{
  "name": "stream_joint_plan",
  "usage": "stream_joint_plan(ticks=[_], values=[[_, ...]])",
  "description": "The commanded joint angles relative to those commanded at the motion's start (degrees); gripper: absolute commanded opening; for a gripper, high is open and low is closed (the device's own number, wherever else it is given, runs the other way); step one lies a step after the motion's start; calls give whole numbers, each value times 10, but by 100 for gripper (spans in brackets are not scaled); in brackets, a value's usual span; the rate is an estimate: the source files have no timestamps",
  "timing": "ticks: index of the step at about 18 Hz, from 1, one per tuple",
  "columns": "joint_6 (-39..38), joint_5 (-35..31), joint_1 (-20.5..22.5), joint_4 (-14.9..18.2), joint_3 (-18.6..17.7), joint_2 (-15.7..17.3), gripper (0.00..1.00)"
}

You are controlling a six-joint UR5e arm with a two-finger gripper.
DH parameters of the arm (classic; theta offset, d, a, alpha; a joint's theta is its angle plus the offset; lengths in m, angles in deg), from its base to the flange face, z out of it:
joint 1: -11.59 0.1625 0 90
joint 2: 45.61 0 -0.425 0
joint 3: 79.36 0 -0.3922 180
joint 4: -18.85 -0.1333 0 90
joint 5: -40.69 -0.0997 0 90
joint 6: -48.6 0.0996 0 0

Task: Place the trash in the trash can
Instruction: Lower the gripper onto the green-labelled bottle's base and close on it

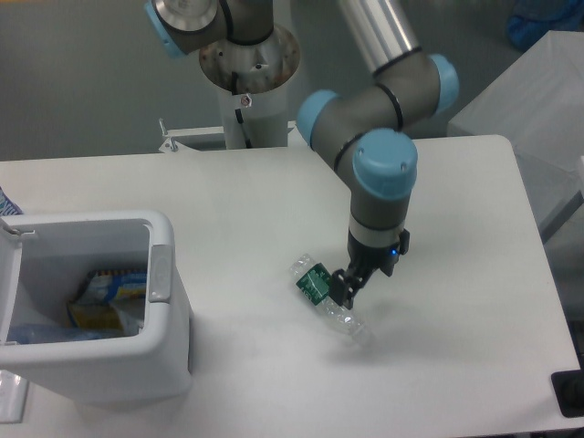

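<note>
The shorter crushed clear bottle with the green label lies diagonally on the white table, right of centre. My gripper points straight down at its middle, just right of the label. The fingers stand open above the bottle, which still rests on the table. The trash can, a large white boxy bin with a grey strip on its right rim, stands at the front left, well left of the bottle. Blue and yellow printed items lie inside it. I cannot make out the blue-label bottle.
The arm's base stands at the table's back edge, and the arm reaches over the middle of the table. The table's right edge is near. A dark object sits at the front right corner.
</note>
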Motion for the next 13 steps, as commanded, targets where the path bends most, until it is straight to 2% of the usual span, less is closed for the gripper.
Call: stream_joint_plan(ticks=[5, 13], values=[[-8, -1, -4, 0, 34, -38, 100], [2, 0, -9, -7, 48, -79, 99]])
